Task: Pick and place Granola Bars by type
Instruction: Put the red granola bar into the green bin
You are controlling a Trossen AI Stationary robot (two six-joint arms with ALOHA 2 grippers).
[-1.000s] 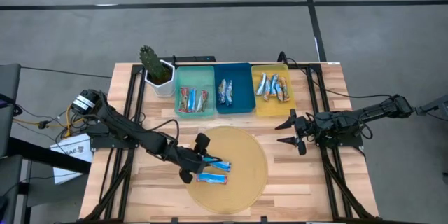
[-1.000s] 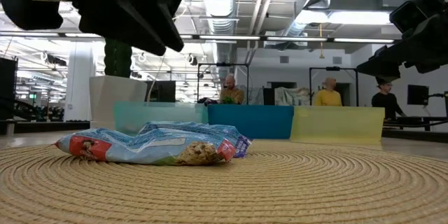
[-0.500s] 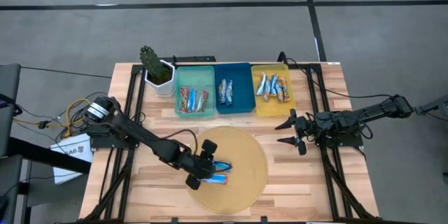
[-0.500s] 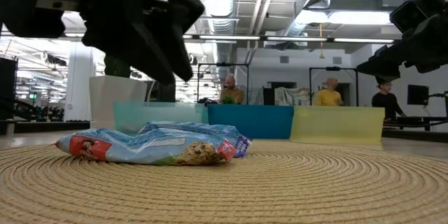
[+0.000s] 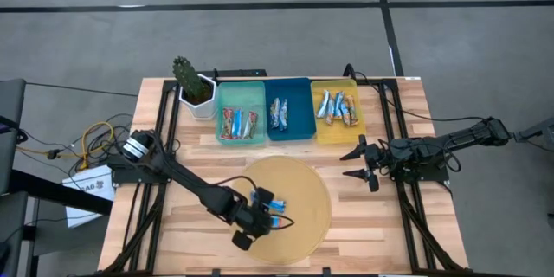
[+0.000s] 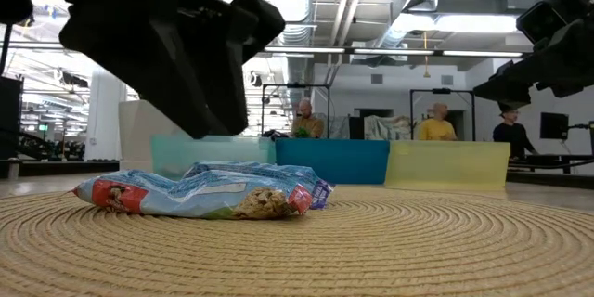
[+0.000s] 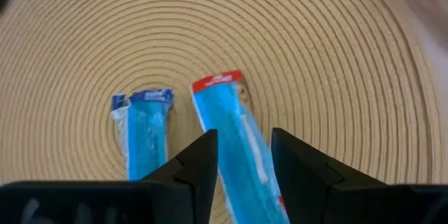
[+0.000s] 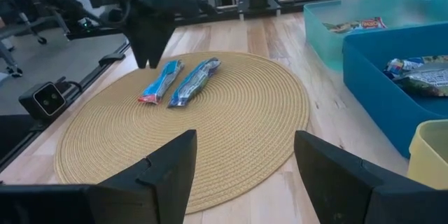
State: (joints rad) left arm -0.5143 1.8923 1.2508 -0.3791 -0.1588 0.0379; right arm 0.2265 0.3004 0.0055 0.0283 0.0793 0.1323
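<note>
The bench (image 5: 381, 225) is carrying a round woven mat (image 5: 307, 216), the landmark here. Beyond the mat's far edge three trays are standing side by side: a teal tray (image 5: 240, 97) holding red-striped bars, a blue tray (image 5: 299, 108) holding blue-white bars, and a yellow tray (image 5: 333, 130) holding tan-silver bars. A potted cactus (image 5: 190, 82) is sitting beside the teal tray. The left tool (image 7: 241, 157), fingers parted, is hovering over two blue Granola Bars (image 8: 178, 82) lying on the mat, gripping nothing. The right tool (image 5: 357, 163), fingers partly open, is waiting off the mat's right edge.
</note>
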